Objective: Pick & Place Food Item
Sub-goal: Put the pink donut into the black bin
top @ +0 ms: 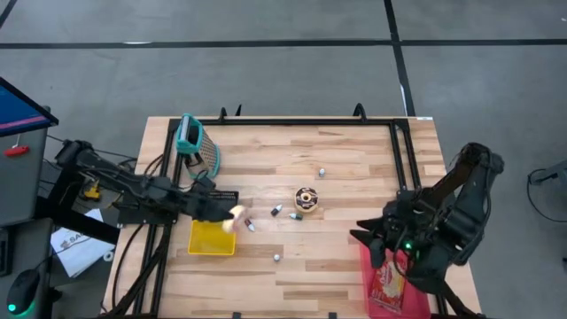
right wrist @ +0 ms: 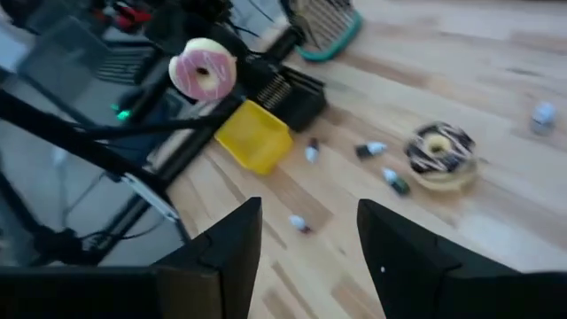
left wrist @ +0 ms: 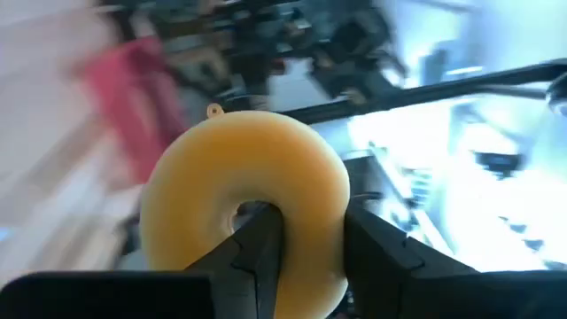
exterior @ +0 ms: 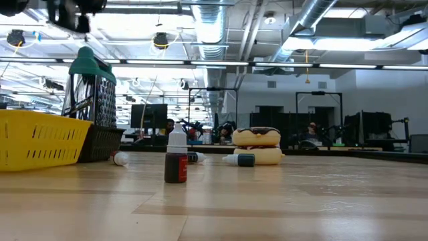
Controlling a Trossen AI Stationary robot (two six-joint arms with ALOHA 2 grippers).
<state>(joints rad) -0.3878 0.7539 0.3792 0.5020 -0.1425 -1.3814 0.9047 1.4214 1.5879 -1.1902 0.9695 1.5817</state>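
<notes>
A small bottle (exterior: 176, 158) shows no readable label; left end effector (left wrist: 306, 257) clamps a donut (left wrist: 245, 199).

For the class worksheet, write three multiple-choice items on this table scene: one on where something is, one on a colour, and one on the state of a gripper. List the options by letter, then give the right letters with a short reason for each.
1. Where is the chocolate-topped donut?
A. in the yellow basket
B. on the bare table, near the middle
C. in the right gripper

2. What colour is the basket near the left gripper?
A. yellow
B. blue
C. white

3. What is the left gripper doing?
A. hanging open and empty
B. resting flat on the table
C. gripping a pink-frosted donut through its hole

Answers: 1 B, the high view shows it on the wood among small bottles. 2 A, the high and right wrist views show a yellow basket. 3 C, the left wrist view shows one finger through the hole and one outside the ring.
</notes>
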